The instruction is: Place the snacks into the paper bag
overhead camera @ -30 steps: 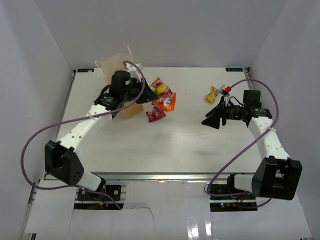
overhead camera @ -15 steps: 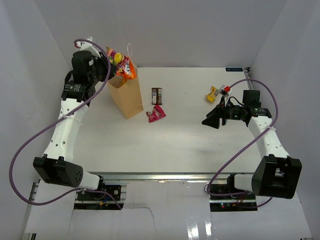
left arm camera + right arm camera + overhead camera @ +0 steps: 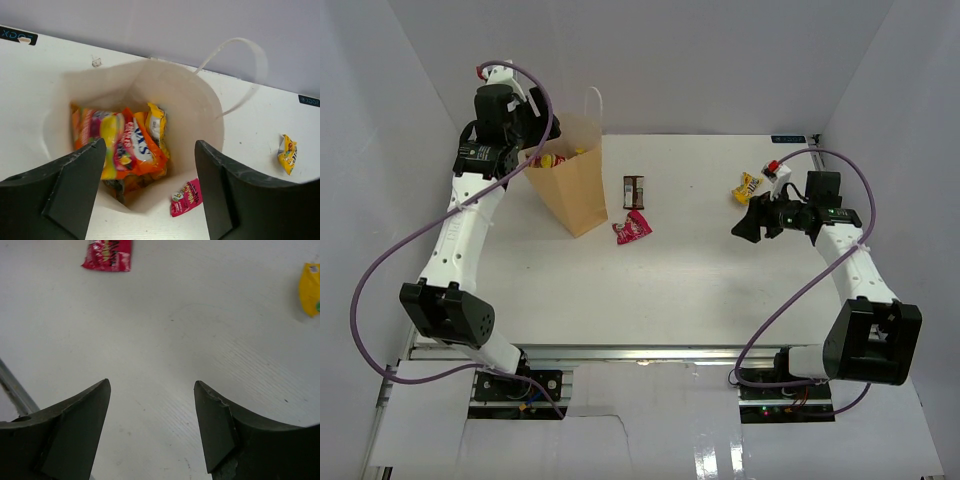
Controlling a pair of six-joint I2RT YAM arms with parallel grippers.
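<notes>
Snacks, stock check. Paper bag (image 3: 572, 185) stands upright at the far left of the table (image 3: 700, 290), mouth open, with the large orange bag (image 3: 132, 150) and some yellow packets lying well down inside.

Loose stock, left to right:
- brown bar (image 3: 635, 189), just right of the bag
- pink packet (image 3: 632, 229), near the bag's foot
- yellow packet (image 3: 746, 187), well apart at the far right

Hazards, as I judge them:
- Bag is tall and light. If my left arm clips the rim or the white handle (image 3: 240, 65), it could tip and spill what is stowed.
- Loose packets are flat and glossy. A shallow pinch may skid them across the table instead of lifting them.
- Both my arms may need the bag mouth, which makes a clash above it possible.

Tools:
- Left gripper (image 3: 150, 146): jaws spread wide, hanging directly over the bag mouth. It holds nothing and I see no contact with the bag.
- Right gripper (image 3: 151, 385): jaws wide apart and empty, well above bare table between the pink and yellow packets, touching neither.
</notes>
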